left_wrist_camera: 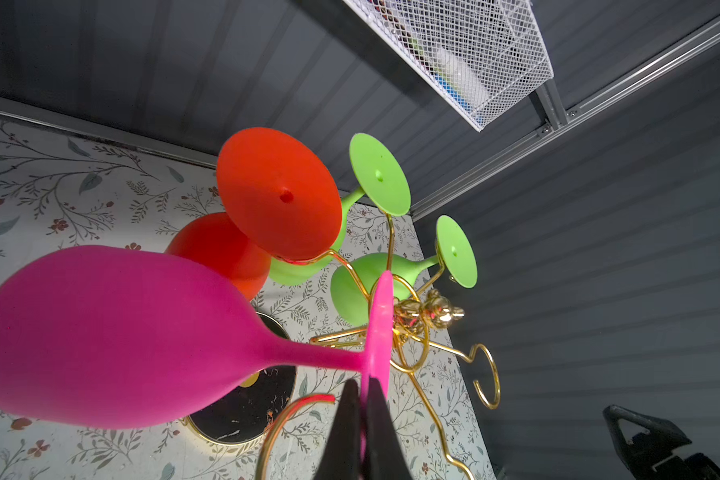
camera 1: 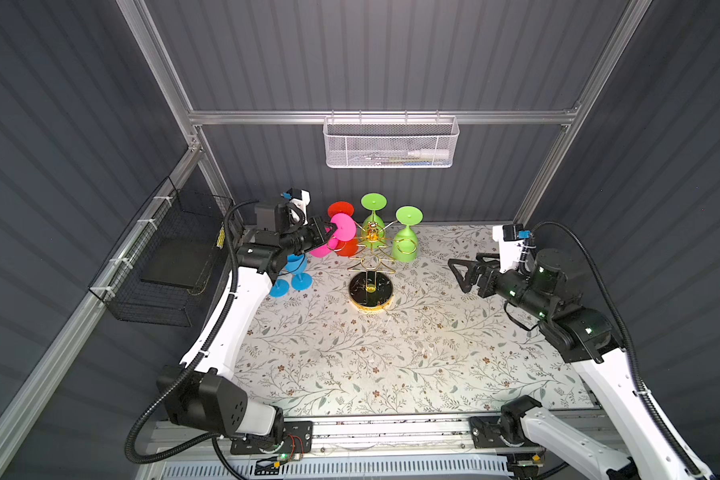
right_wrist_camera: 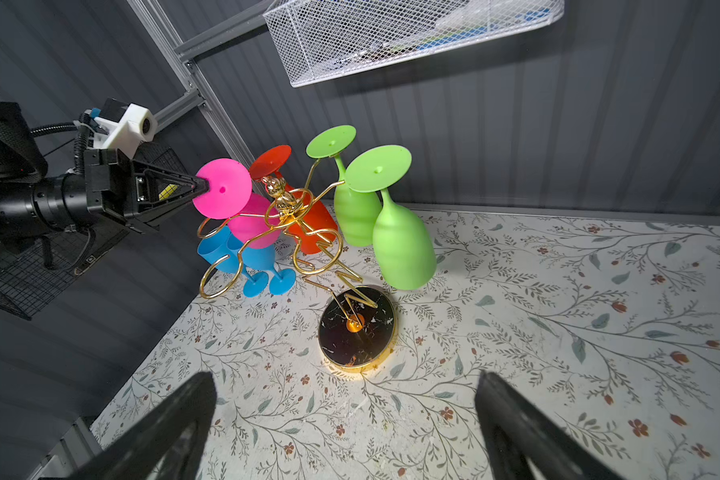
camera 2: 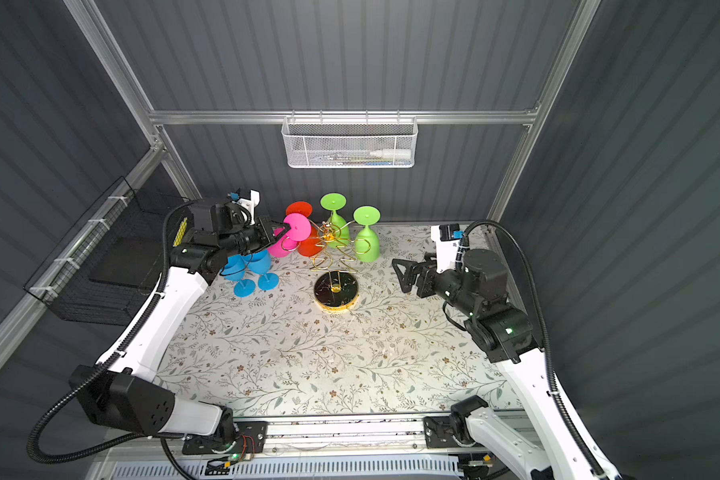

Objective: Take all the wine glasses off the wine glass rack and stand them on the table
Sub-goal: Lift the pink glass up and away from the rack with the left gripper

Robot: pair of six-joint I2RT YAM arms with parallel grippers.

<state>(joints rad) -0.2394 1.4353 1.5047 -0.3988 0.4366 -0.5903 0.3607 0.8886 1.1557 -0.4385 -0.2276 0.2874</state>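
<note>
1. Currently the left gripper (left_wrist_camera: 364, 386) is pinched tight on the foot rim of the pink wine glass (left_wrist_camera: 113, 336). Its fingertips are together, with the thin disc edge between them.
2. The pink wine glass is tilted, foot toward the left gripper. Its bowl hangs lower, on the left arm's side of the wine glass rack (camera 1: 371, 289). The stem runs just beside a gold ring arm; cannot tell whether it sits in the ring.
3. The rack stands toward the back-centre of the table (camera 1: 391, 365), its round black base apart from every table edge.
4. A red glass (left_wrist_camera: 279, 191) and two green glasses (right_wrist_camera: 404, 249) hang upside down on the rack, the green ones near the back wall.
5. Two blue glasses (camera 2: 260, 262) stand on the table under the left arm, near the left edge.
6. The right gripper (camera 1: 460, 274) has its jaws wide apart and holds nothing. It hovers right of the rack, well apart from it.
7. A wide stretch of floral table lies between the base and the front rail. A white mesh basket (camera 1: 391, 145) sits high on the back wall, and a black wire basket (camera 1: 163, 270) hangs beside the left arm.
</note>
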